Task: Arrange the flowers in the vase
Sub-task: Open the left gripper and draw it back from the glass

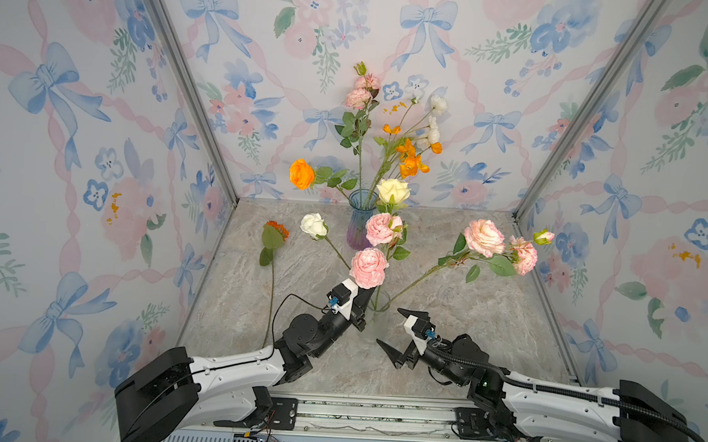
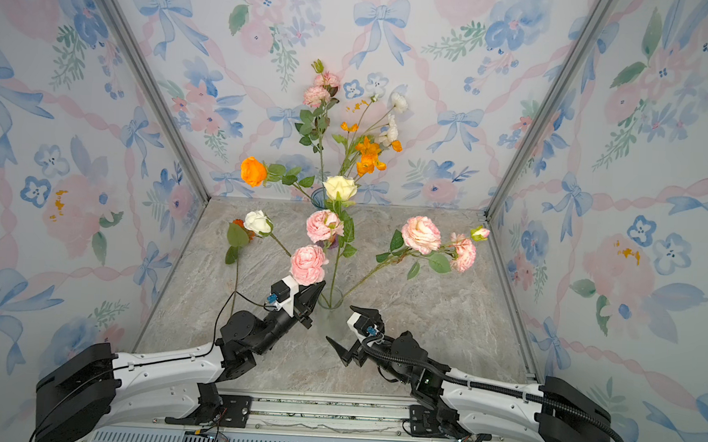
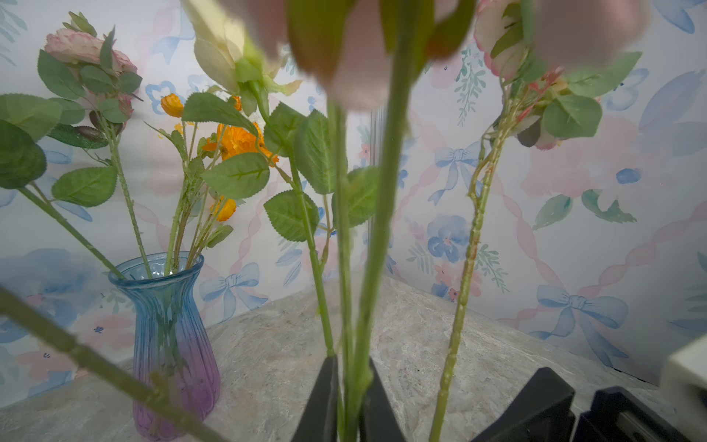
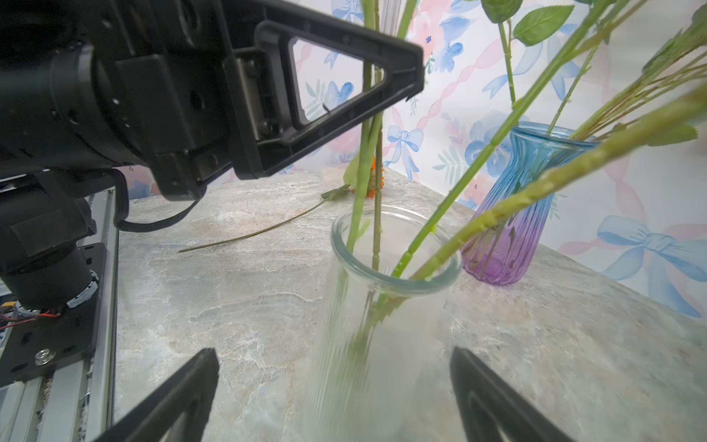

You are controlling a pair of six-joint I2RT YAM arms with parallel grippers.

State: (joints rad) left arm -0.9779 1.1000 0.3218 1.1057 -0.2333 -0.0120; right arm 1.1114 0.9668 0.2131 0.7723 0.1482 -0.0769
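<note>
Flowers (image 2: 339, 188) stand in two vases, and one more lies loose. A pink rose (image 1: 368, 268) rises from the clear glass vase (image 4: 401, 344) near the table's front edge. Its stem runs between the fingers (image 3: 325, 398) of the left hand (image 1: 369, 295). They stand close on either side of the stem, but I cannot tell whether they pinch it or leave slack.

The same vase holds a white rose (image 1: 314, 225) leaning left, a ruffled pink bloom (image 1: 381, 229), a cream rose (image 1: 392, 191) and a pink spray (image 1: 484, 237) leaning far right.

Farther back, the blue-and-purple vase (image 1: 359, 222) holds an orange rose (image 1: 301, 173), pink carnations (image 1: 361, 93), orange poppies (image 1: 411, 158) and white blooms (image 1: 434, 122).

An orange sunflower (image 1: 277, 229) lies flat on the table (image 1: 484, 320) at the left, outside both vases.

The right hand (image 1: 388, 325) hovers just right of the clear glass vase, spread wide and holding nothing.
</note>
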